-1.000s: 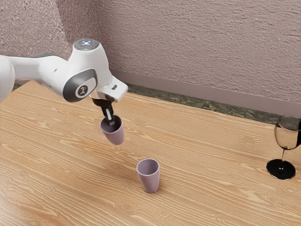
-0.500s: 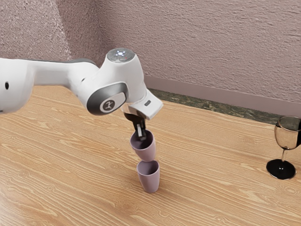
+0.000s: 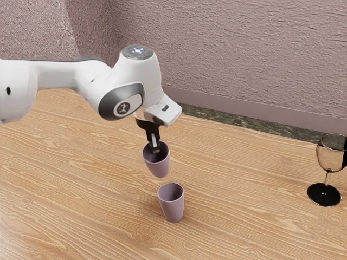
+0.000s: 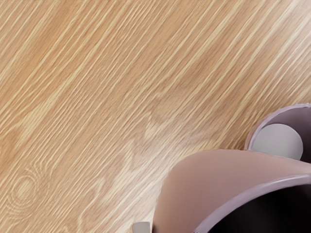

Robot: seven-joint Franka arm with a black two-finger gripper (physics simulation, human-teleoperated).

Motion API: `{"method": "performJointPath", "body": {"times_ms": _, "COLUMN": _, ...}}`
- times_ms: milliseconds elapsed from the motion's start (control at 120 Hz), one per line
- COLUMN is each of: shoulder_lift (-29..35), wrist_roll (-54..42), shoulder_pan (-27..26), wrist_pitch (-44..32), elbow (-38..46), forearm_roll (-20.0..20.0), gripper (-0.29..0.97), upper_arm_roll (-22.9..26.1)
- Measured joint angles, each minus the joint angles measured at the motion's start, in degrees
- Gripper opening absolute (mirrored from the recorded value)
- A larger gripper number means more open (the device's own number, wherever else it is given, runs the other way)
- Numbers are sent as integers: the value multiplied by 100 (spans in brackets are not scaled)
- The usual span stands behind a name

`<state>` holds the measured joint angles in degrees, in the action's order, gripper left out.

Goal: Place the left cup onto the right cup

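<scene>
My gripper (image 3: 154,147) is shut on the rim of a mauve cup (image 3: 156,161), which hangs tilted in the air. A second mauve cup (image 3: 171,201) stands upright on the wooden table, below the held one and slightly toward the exterior view's right. A gap separates the two cups. In the wrist view the held cup (image 4: 228,191) looms large under my hand, and the open mouth of the standing cup (image 4: 282,138) peeks out just beyond it.
A wine glass (image 3: 329,168) with a black base stands at the exterior view's far right. The wooden table (image 3: 65,184) stretches wide around the cups. A rough pink wall (image 3: 244,49) runs along the back.
Over the last second my hand carried the cup rightward to just above the standing cup, then pulled back up and slightly left, widening the gap between them.
</scene>
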<state>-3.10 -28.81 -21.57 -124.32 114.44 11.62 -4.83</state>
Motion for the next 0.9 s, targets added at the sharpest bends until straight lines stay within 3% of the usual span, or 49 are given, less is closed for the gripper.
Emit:
{"method": "performJointPath", "body": {"times_ms": 175, "shoulder_lift": -16, "wrist_roll": -8, "shoulder_pan": -298, "wrist_pitch": 6, "elbow": -17, "forearm_roll": -32, "gripper": -11, "upper_arm_roll": 2}}
{"method": "performJointPath", "body": {"times_ms": 442, "shoulder_lift": -32, "wrist_roll": 26, "shoulder_pan": -145, "wrist_pitch": 100, "elbow": -10, "forearm_roll": -232, "gripper": -11, "upper_arm_roll": 8}}
{"method": "performJointPath", "body": {"times_ms": 900, "shoulder_lift": -181, "wrist_roll": 56, "shoulder_pan": -320, "wrist_pitch": 101, "elbow": 89, "forearm_roll": -548, "gripper": -11, "upper_arm_roll": 10}}
